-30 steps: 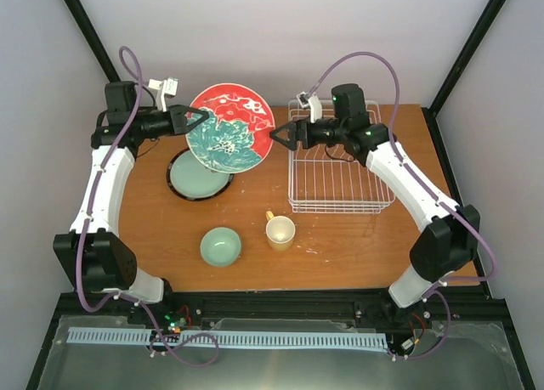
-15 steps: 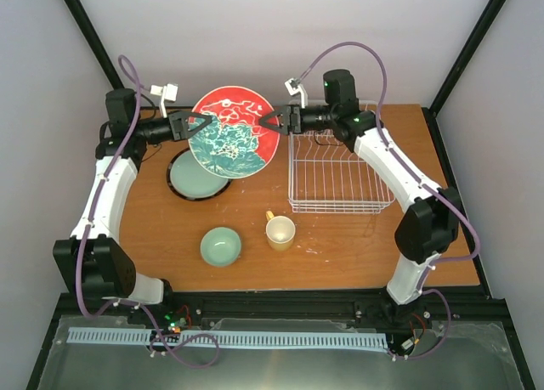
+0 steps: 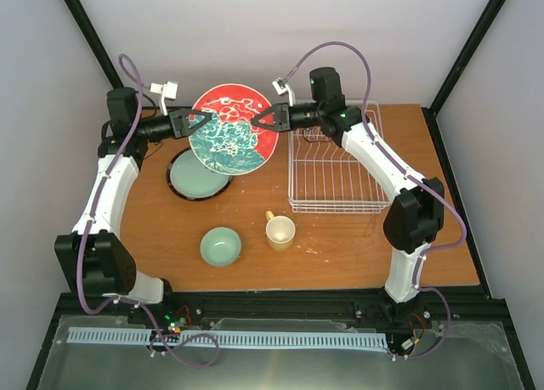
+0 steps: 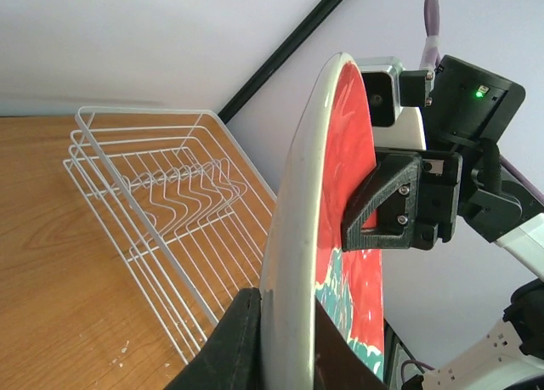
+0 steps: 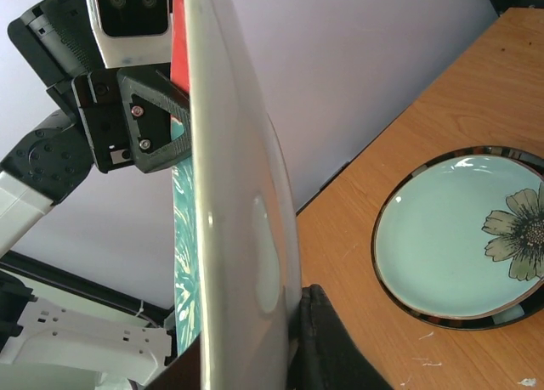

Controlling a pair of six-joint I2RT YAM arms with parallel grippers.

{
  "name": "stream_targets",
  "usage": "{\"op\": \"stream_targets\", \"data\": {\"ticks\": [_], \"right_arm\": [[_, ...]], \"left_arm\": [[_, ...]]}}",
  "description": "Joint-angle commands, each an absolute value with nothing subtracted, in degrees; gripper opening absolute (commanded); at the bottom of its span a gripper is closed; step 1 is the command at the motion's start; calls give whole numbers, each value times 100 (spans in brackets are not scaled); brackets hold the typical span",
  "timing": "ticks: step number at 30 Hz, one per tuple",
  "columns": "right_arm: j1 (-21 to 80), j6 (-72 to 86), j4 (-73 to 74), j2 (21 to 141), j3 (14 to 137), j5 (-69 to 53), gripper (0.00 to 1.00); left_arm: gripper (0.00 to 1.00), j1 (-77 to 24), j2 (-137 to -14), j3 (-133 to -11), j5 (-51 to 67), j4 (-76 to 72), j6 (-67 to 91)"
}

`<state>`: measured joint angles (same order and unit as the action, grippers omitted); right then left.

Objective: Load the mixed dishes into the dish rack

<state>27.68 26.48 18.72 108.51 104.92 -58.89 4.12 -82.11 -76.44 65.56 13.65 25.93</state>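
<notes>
Hanging tilted above the bench point(image 3: 340, 245), upper centre of the top view: red plate point(image 3: 231, 128). Both sides pinched: left gripper point(image 3: 206, 119) clamped on its left rim, right gripper point(image 3: 257, 119) clamped on its right rim. White dish rack point(image 3: 336, 165) just right; green plate point(image 3: 197, 175) flat below.

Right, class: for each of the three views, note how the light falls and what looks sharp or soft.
Top view: even, soft light, faint shadows on the table, all sharp. Left wrist view: the near rim of the red plate is soft, the rack crisper. Right wrist view: a pale sheen on that plate's back; the green plate looks clear.
</notes>
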Motion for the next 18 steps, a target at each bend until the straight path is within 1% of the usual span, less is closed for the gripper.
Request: {"op": "stream_targets", "data": {"ticks": [1, 3, 5, 7, 9, 13, 15, 16, 18], "right_arm": [[2809, 2444, 1913, 10647, 10652, -6034, 3], [2781, 2411, 1975, 10583, 10620, -5846, 3], [2742, 2369, 2087, 10529, 10604, -5651, 3], [2697, 2315, 2158, 10460, 10536, -5446, 3], [2654, 2299, 2193, 10405, 10464, -5340, 3], [2554, 2253, 2335, 10297, 10363, -4938, 3], [2456, 2244, 2378, 10187, 10322, -4665, 3], [2399, 2247, 2363, 10118, 10281, -4547, 3], [2279, 2233, 2423, 9992, 10253, -4232, 3]], "left_arm": [[7, 431, -8188, -7907, 6996, 875, 2631], [24, 431, -8232, -7955, 6841, 1216, 2471], [36, 431, -8261, -7988, 6713, 1399, 2296], [52, 431, -8295, -8043, 6529, 1613, 2105], [58, 431, -8347, -8099, 6417, 1774, 1948], [77, 431, -8482, -8230, 6095, 2053, 1740], [96, 431, -8517, -8363, 5628, 2225, 1585], [99, 438, -8519, -8405, 5392, 2298, 1515], [100, 439, -8510, -8460, 4888, 2409, 1435]]}}
